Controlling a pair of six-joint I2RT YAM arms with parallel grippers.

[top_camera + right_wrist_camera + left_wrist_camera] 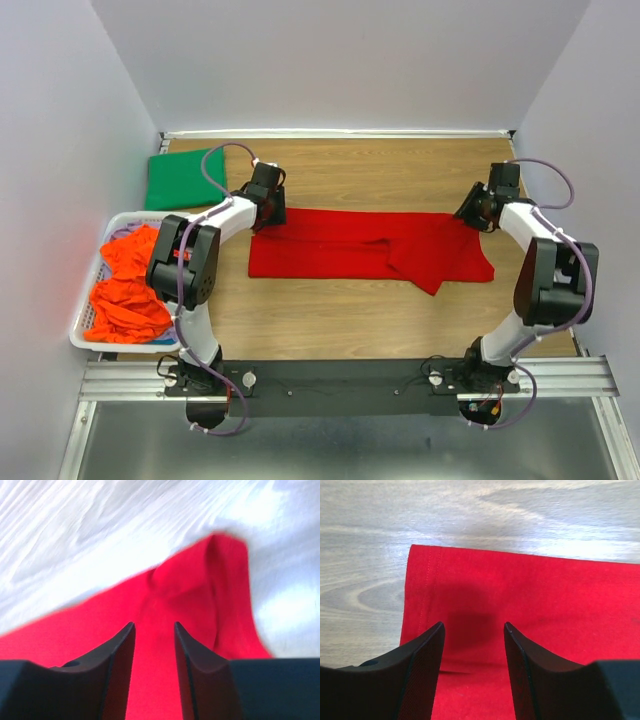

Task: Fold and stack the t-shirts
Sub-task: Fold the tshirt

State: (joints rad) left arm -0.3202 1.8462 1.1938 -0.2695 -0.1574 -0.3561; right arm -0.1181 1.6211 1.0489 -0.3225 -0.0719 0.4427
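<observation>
A bright red t-shirt [370,250] lies folded into a long band across the middle of the table. My left gripper [268,215] is down at its far left corner. In the left wrist view the gripper [474,626] has its jaws apart over the red cloth [530,590], just inside the hemmed edge. My right gripper [475,215] is at the far right corner. The right wrist view is blurred, and there the gripper [154,625] is above the red cloth [200,580] with a narrower gap. A dark green t-shirt [185,178] lies folded at the back left.
A white slatted basket [85,300] at the left edge holds crumpled orange t-shirts [125,285]. Bare wooden table [380,175] shows behind and in front of the red shirt. Pale walls close in the sides and back.
</observation>
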